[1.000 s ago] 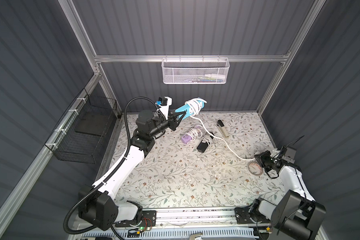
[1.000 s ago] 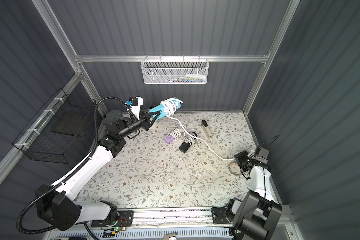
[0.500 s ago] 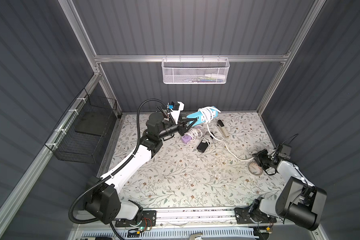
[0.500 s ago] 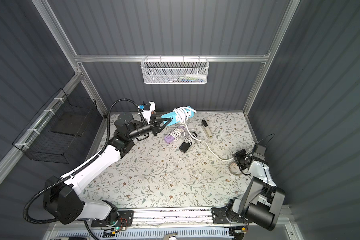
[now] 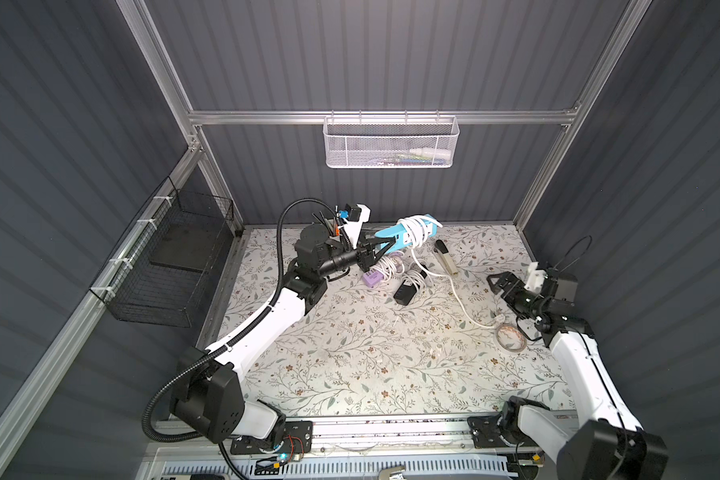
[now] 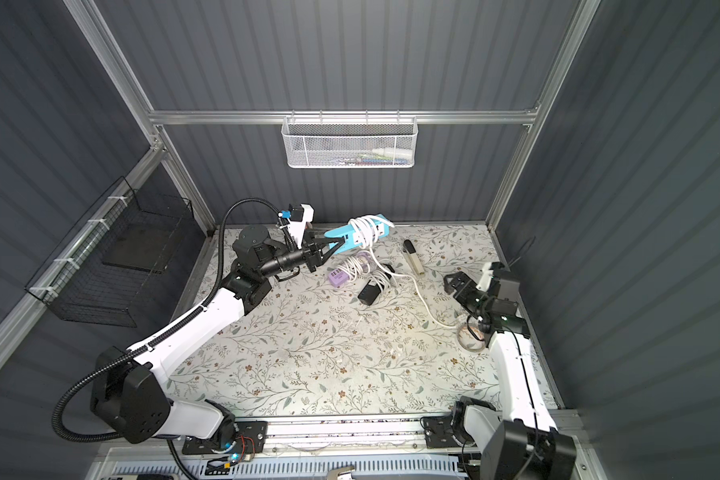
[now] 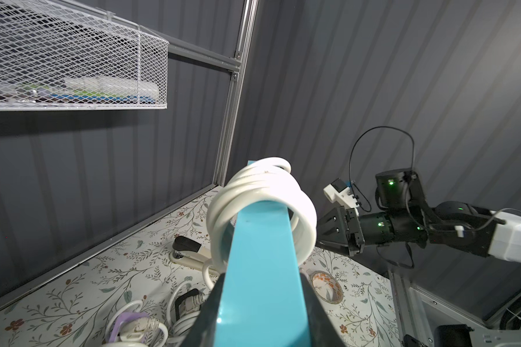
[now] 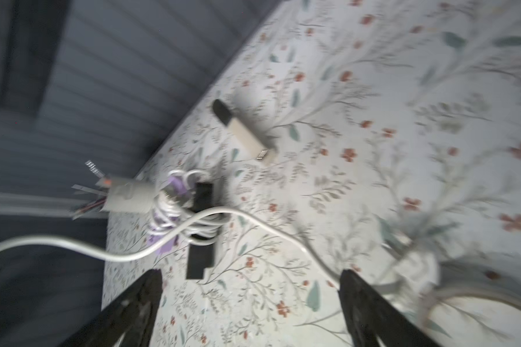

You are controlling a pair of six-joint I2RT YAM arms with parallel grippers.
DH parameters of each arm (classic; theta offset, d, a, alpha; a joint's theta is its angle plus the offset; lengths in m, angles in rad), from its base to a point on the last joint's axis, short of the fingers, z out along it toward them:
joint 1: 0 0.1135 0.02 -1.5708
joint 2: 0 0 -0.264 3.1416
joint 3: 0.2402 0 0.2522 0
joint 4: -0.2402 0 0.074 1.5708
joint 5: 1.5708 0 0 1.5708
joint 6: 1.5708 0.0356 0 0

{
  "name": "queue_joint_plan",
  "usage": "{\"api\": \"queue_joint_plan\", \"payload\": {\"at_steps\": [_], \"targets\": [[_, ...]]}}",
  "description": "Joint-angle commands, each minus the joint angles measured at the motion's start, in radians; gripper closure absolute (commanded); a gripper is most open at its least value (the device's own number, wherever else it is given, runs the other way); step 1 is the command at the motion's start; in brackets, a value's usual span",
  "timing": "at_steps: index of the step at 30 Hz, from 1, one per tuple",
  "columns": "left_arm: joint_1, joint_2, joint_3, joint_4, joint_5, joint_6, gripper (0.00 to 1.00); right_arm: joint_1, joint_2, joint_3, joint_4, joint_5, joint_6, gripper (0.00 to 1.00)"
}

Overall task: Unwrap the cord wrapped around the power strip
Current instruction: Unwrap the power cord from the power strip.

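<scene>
Holding the power strip (image 5: 387, 233) aloft near the bench's (image 5: 350, 353) back edge, my left fingers (image 5: 381, 248) pinch its bare end, I'd say to leave the cord (image 5: 414, 230) coils reachable. My right fingers (image 8: 133, 312) stand spread and empty by the right edge.

A table (image 5: 350, 353) with a pale floral covering. Toward the back lie a purple charger (image 5: 371, 277) and a black adapter (image 5: 405, 293), both tangled in white cable, with a black-and-beige stapler (image 5: 445, 257) nearby. A white cord (image 5: 460, 301) trails across to a tape ring (image 5: 511, 337) near the right edge.
</scene>
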State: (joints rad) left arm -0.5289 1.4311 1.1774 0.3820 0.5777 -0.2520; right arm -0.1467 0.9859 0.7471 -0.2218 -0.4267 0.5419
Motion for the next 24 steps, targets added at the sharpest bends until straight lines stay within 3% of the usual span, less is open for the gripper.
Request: {"api": "queue_joint_plan", "payload": {"at_steps": [1, 11, 16, 24], "targets": [[-0.004, -0.031, 0.063, 0.034, 0.01, 0.009, 1.0, 0.097, -0.029, 0.002, 0.098, -0.038, -0.082, 0.02], [-0.005, -0.04, 0.113, -0.016, 0.011, -0.045, 1.0, 0.278, 0.042, -0.091, 0.549, -0.15, -0.202, 0.01], [-0.005, -0.04, 0.147, -0.037, 0.017, -0.08, 1.0, 0.352, 0.183, -0.057, 0.662, -0.218, -0.281, 0.01], [-0.005, -0.023, 0.191, -0.021, 0.055, -0.168, 1.0, 0.466, 0.311, 0.014, 0.709, -0.14, -0.382, 0.02]]}}
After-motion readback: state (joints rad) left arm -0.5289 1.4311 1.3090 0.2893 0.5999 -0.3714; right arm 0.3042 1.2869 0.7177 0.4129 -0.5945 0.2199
